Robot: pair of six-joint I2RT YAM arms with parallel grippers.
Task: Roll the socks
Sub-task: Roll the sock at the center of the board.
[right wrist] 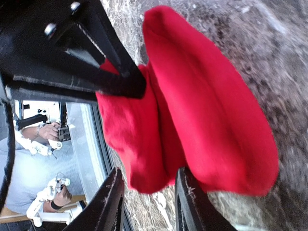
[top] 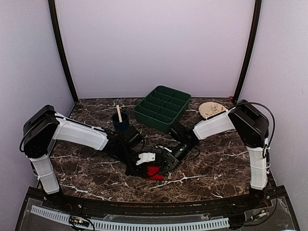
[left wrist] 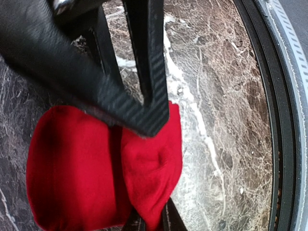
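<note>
1. Left wrist: left end effector [left wrist: 150,220] is pressed together, pinching a narrow waist of the red sock [left wrist: 77,168].
2. Sock sits on the tabletop [left wrist: 216,120] at centre, between both arms. A dark shape [top: 130,169] just left of it in top external may be the teal sock; cannot tell.
3. Progress, my read: partway. Red is doubled into two lobes with a crease, not a tight roll. Pairing and tuck not done.
4. Axis: bundle is stubby, its long side lying across the left fingers. Toe/cuff direction unclear.
5. Right end effector [right wrist: 150,175] is spread, straddling the sock's loose edge.
</note>
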